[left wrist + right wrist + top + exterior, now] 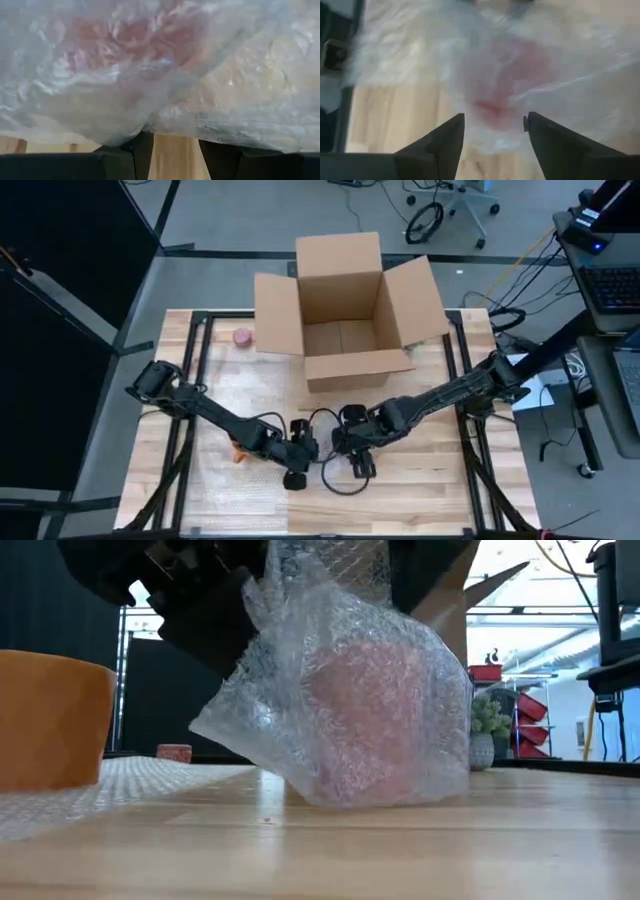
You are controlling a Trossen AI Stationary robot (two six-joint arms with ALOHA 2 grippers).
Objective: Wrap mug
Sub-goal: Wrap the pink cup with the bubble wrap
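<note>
Bubble wrap (340,700) covers a pinkish mug (375,710) that sits on the wooden tabletop (400,850) near the middle of its front half, in front of an open cardboard box (345,310) at the back edge. In the low view the wrap bunches upward into a loose tail at the top, so the bundle looks largely closed but not yet tight.

The left pincer (170,150) is pressed close against the bundle with its fingers slightly apart, wrap draped across them; I cannot tell whether it grips any film. The right pincer (492,127) hangs just above the bundle, fingers spread wide and holding nothing.

To finish the fold well, my judgement is that one pincer should pin the bundle down while the other catches the loose tail low, close to the mug, and draws it over snugly. Pulling from the far end of the film would likely drag or tip the mug. An orange cup (50,720) stands near the left side.
</note>
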